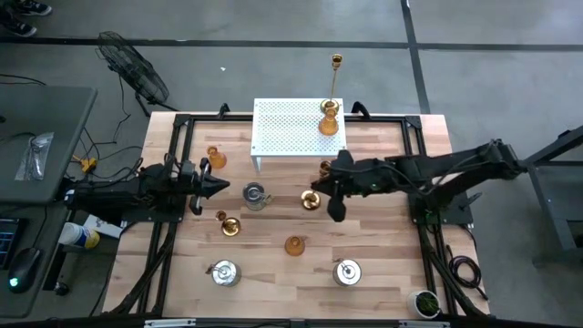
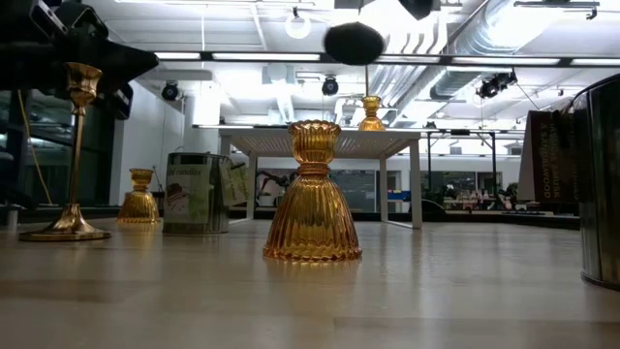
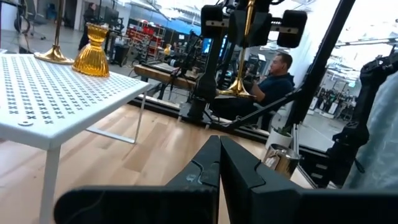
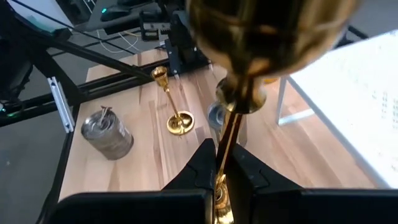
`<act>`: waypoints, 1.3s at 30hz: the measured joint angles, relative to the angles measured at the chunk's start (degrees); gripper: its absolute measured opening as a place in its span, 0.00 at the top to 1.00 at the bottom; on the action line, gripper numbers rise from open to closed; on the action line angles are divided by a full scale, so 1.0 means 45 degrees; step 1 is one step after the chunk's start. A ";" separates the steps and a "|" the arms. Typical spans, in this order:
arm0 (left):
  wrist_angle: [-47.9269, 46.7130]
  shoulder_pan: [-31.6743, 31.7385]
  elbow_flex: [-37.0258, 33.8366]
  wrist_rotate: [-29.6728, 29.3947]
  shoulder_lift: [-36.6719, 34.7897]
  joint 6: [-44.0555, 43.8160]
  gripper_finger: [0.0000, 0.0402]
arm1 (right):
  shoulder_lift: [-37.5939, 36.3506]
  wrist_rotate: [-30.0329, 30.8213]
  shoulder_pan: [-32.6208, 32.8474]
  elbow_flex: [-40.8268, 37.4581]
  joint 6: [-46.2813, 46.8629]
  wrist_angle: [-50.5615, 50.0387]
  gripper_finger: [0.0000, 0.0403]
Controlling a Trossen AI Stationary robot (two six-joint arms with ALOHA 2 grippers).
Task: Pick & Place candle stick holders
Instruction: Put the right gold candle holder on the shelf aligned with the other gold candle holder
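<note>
My right gripper (image 1: 319, 187) is over the table's middle, in front of the white rack (image 1: 299, 128), shut on a slender gold candlestick (image 3: 244, 56). My left gripper (image 3: 219, 155) is shut on nothing, at the table's left (image 1: 214, 185). A tall gold candlestick (image 1: 335, 64) and an amber cup (image 1: 328, 120) stand on the rack. On the table stand another gold candlestick (image 1: 228, 223), two amber cups (image 1: 216, 158) (image 1: 293, 244) and three silvery pots (image 1: 255, 194) (image 1: 225, 271) (image 1: 346, 271). My right gripper pinches the candlestick's thin stem (image 4: 225, 140) between its two fingers. The fingers come from the table's right, slanting a little downward, and lie across the stem. The candlestick is lifted clear and nearly upright, with its cup (image 4: 267, 31) above the fingers and its round base (image 3: 235, 89) below.
The rack stands on thin legs at the table's far middle. A black frame (image 1: 182, 123) runs around the table top. A person (image 3: 273, 81) sits beyond the table. There is bare wood between the pots near the front edge (image 1: 287, 282).
</note>
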 joint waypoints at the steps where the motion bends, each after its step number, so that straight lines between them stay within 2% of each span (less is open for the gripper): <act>1: -0.0002 -0.0002 0.0000 0.0000 0.0000 -0.0208 1.00 | 0.0209 -0.0038 -0.0045 0.0246 -0.0171 -0.0001 0.99; 5: -0.0002 -0.0003 0.0000 -0.0128 0.0000 -0.1143 1.00 | 0.0919 -0.0409 -0.0254 0.0999 -0.0680 -0.0009 0.99; 11: -0.0117 -0.0005 0.0433 -0.0273 0.0093 -0.1142 0.98 | 0.1594 -0.0709 -0.0539 0.1607 -0.0709 -0.0034 0.99; 15: 0.0036 -0.0005 0.1206 -0.1063 0.0364 -0.1050 0.87 | 0.1823 -0.0714 -0.0647 0.1622 -0.0684 0.0098 0.99; 19: -0.0027 -0.0005 0.1944 -0.1520 0.1156 -0.0587 0.70 | 0.1976 -0.0708 -0.0736 0.1622 -0.0672 0.0947 0.99; 23: 0.0021 0.0000 0.2862 -0.1641 0.2398 -0.0369 0.54 | 0.2039 -0.0709 -0.0938 0.1636 -0.0668 0.1934 0.99; 27: -0.0015 -0.0005 0.3944 -0.1738 0.4056 -0.0011 0.45 | 0.2108 -0.0758 -0.1198 0.1631 -0.0643 0.2296 0.99; 34: -0.0010 -0.0005 0.6443 -0.1713 0.7501 0.0234 0.43 | 0.2555 -0.1402 -0.1488 0.2316 -0.0631 0.1855 0.99; 39: -0.0056 0.0000 0.8406 -0.0855 0.9679 0.0969 0.43 | 0.3319 -0.1559 -0.1497 0.3671 -0.1072 0.0421 0.99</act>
